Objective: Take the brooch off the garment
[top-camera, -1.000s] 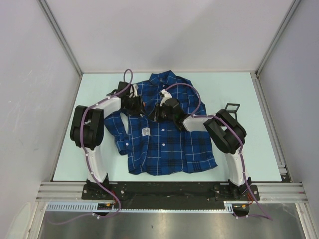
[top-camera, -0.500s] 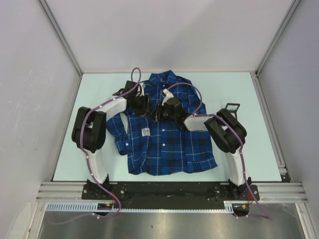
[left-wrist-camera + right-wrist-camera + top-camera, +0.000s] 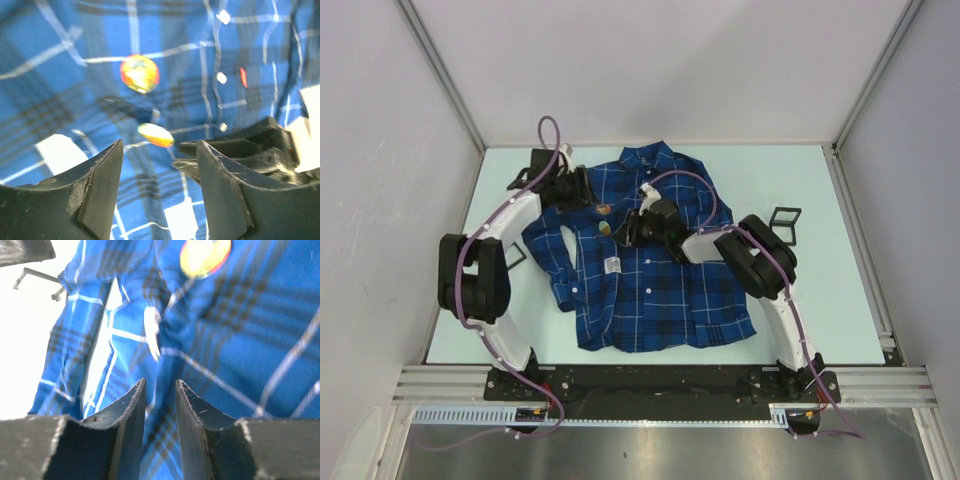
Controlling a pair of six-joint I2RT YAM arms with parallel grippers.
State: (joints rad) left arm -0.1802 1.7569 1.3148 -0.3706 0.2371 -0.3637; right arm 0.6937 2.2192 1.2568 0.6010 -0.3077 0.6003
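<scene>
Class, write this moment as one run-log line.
left gripper: open, empty, over plaid shirt | right gripper: jaws narrow, low over shirt | round orange brooch: on shirt, ungripped

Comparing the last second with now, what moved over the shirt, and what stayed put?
The left hand drew back off the chest toward the shirt's right shoulder. It is open and holds nothing. This uncovered the upper brooch and lower brooch on the garment. The right hand stayed beside them, and the garment lies as before.

White arms (image 3: 516, 213), black joints (image 3: 470, 282), purple cables (image 3: 551, 126)
</scene>
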